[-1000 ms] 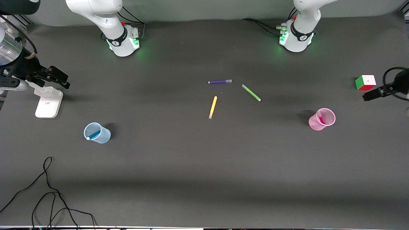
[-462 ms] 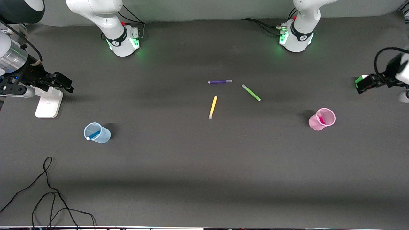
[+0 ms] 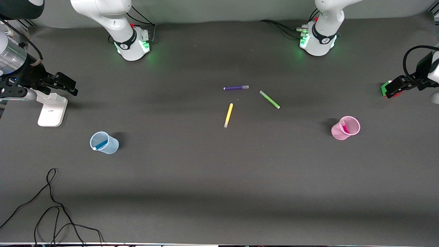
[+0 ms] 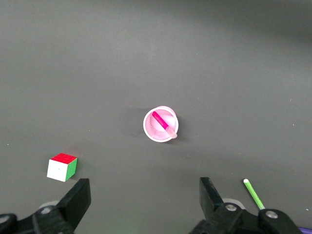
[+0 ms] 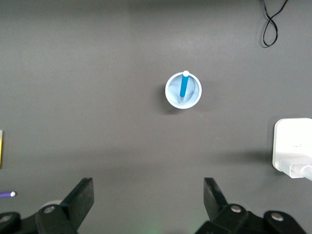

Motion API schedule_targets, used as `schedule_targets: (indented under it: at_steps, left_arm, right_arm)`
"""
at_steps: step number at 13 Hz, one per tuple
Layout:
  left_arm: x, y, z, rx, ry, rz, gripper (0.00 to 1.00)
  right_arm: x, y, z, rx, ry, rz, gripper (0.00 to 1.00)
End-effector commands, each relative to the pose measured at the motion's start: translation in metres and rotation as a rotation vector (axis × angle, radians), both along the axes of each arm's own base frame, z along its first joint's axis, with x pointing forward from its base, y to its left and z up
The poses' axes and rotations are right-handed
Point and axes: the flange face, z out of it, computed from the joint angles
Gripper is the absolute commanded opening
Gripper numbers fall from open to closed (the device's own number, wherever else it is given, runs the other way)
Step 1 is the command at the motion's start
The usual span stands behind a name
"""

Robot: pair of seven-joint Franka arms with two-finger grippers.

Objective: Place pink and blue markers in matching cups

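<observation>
The blue marker stands tilted inside the pale blue cup toward the right arm's end of the table. It also shows in the right wrist view, marker in cup. The pink marker leans inside the light pink cup toward the left arm's end, and shows in the left wrist view, marker in cup. My right gripper is open and empty, high over the table. My left gripper is open and empty, high over the table.
Purple pen, green pen and yellow pen lie mid-table. A white stand sits at the right arm's end. A colour cube sits at the left arm's end. A black cable lies near the front edge.
The left gripper has risen and shifted a little, now covering most of the cube in the front view. The right gripper shifted slightly. Markers and cups have not moved.
</observation>
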Motion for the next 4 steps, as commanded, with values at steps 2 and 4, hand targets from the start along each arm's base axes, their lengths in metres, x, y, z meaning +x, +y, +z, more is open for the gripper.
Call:
schedule_targets:
  at_steps: [2,4]
  left_arm:
    - [-0.0047,0.0059,0.0030,-0.014,-0.012,-0.007,0.99]
    - [-0.0048,0.0076,0.0033,-0.015,-0.009,-0.005,0.99]
  right_arm:
    - [0.0023,-0.0006,-0.0009,0.029,0.020,0.025,1.00]
    - [0.0017,0.0010,-0.0016,0.028,0.022,0.028,1.00]
